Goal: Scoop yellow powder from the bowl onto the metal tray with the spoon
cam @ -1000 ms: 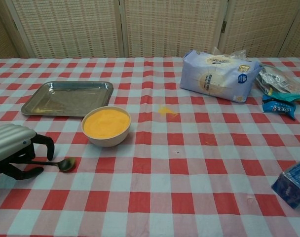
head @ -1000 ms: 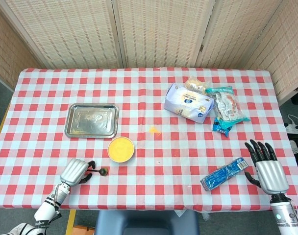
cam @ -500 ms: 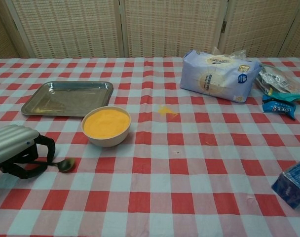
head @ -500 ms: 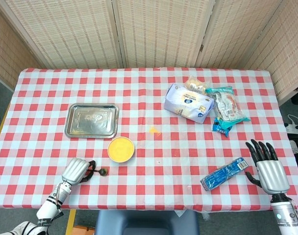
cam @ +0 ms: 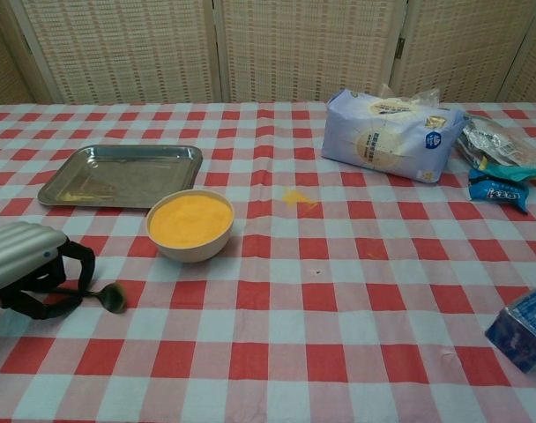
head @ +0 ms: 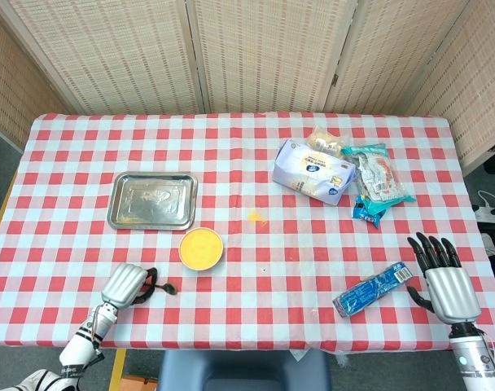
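Near the front left edge of the checkered table (head: 231,155), the left hand (head: 125,285) has its dark fingers curled around the handle of a small spoon (cam: 109,297), whose bowl end pokes out to the side just above the cloth. Right beside it sits a cream bowl (cam: 189,226) pretty much full of yellow powder, level on top. Behind that is the metal tray (cam: 122,174); looks bare apart from maybe a faint dusting, hard to say. There's a little yellow spill (head: 256,217) on the cloth off to the side. The right hand (head: 448,285) hovers with fingers spread, holding nothing, just beside a blue packet (head: 374,289). A white bag (cam: 393,134) and some snack packs (head: 374,183) sit at the far right.
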`<state>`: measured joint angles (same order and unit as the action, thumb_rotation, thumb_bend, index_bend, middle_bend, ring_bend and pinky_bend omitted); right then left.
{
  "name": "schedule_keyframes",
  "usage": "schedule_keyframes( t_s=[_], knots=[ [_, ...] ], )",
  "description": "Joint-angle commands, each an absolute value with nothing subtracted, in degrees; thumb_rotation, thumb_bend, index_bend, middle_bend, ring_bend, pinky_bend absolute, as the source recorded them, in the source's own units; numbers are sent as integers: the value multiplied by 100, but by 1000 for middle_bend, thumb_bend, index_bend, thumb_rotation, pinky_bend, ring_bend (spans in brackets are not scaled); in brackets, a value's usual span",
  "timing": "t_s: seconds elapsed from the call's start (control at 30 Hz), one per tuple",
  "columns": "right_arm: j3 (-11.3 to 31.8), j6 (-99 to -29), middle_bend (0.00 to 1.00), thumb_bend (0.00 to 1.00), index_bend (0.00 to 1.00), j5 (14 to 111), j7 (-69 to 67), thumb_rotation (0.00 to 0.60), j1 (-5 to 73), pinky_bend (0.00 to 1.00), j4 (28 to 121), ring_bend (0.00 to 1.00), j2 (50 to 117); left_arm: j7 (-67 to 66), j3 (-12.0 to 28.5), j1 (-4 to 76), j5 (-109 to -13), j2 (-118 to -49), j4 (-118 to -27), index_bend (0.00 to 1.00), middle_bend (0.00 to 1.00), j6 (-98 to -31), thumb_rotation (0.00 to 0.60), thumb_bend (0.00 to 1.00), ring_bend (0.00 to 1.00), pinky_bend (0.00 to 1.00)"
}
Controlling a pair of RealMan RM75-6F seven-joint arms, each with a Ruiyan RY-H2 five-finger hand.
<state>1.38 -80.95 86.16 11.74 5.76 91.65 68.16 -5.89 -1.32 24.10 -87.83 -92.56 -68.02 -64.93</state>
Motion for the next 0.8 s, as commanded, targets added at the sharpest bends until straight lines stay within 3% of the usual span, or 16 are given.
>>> schedule_keyframes(
  t_s=[0.03,0.47,0.8],
  knots=[
    [138,-8095,0,183,0,8615,1175,600,576,0,9164,0,6816,-587,-135,2405,-8789,-9234,-6823,600,1000,-6521,600,373,1000,1000],
    [109,-8127,0,182,0,8661,1180,600,560,0,9198,0,6798,-577,-143,2351,-8772,-9047,-7000,657,1000,-6656,600,374,1000,1000],
    [68,-8121,0,183,0,8736,1126,600,564,0,9227,0,6772,-785,-187,2274,-8868,-8292,-7899,663,1000,-6891,600,375,1000,1000]
  ],
)
